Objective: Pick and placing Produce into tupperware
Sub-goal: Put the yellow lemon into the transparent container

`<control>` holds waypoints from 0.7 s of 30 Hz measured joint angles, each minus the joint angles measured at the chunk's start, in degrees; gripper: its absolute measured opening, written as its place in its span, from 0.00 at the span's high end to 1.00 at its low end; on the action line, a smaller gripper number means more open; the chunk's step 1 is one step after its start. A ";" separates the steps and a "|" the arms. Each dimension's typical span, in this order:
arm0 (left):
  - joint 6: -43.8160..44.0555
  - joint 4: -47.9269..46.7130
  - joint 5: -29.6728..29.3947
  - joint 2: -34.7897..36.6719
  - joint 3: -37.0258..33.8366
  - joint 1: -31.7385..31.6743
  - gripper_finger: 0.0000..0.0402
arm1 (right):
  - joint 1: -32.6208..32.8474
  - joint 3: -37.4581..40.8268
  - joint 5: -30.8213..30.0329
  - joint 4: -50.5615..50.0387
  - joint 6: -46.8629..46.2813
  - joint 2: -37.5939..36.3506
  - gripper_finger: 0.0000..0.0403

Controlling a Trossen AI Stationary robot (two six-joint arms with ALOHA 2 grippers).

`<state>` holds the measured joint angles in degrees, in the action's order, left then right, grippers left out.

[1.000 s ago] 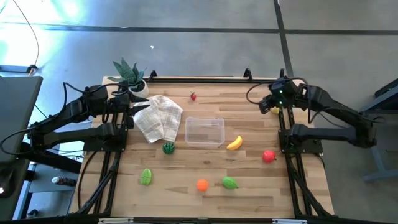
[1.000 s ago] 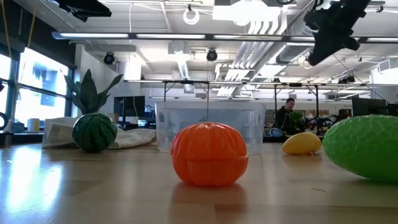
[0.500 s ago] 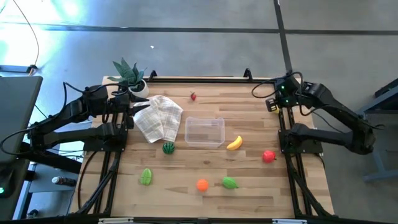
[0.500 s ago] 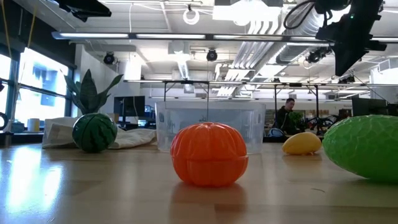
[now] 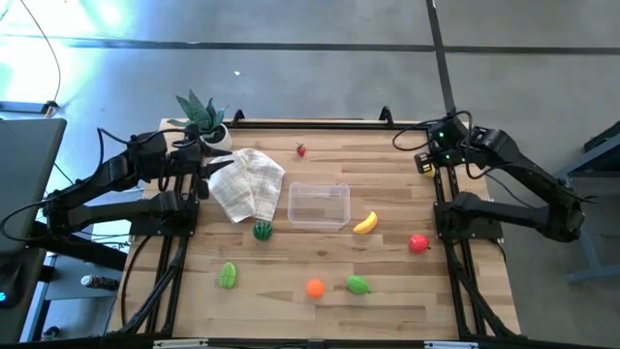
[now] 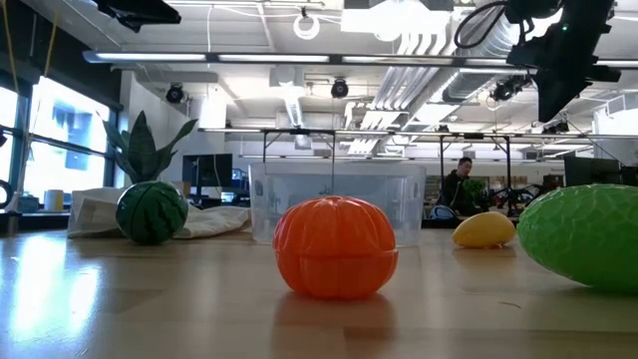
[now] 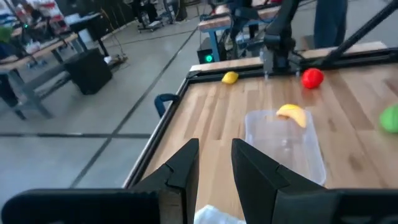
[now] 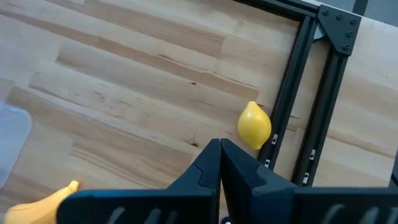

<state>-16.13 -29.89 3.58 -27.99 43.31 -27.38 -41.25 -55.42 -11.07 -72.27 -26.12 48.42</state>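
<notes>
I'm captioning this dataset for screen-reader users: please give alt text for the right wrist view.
The right end effector, fingers shut and empty, hangs above a wooden table with a yellow lemon beside the table's black frame rail. A banana tip and the tupperware corner show at one edge.

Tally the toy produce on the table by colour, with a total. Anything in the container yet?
Red: 2, a small berry and an apple
Yellow: 2, a banana and a lemon
Green: 3, a round melon and two others
Orange: 1
Total: 8
The container holds none.
</notes>
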 joint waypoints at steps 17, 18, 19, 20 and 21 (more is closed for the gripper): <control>-13.82 -10.94 11.34 0.48 -0.02 0.02 0.79 | -2.59 -0.04 -5.64 -5.87 -2.39 0.02 1.00; -13.67 -10.82 10.67 0.39 -0.02 0.00 0.79 | -3.16 -0.04 -5.58 -6.04 -2.37 0.02 1.00; -13.66 -10.74 10.11 0.39 -0.02 0.01 0.79 | -3.62 -0.04 -5.34 -6.29 -2.32 0.04 1.00; -13.66 -10.71 9.56 0.39 -0.02 0.00 0.79 | -3.99 -0.03 -5.20 -6.43 -2.10 0.04 0.99; -13.65 -10.73 8.86 0.39 -0.02 0.02 0.79 | -4.27 -0.04 -5.06 -6.41 -2.04 0.04 0.98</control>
<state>-29.78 -40.62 12.43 -27.59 43.29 -27.35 -45.53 -55.46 -16.13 -78.68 -28.16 48.47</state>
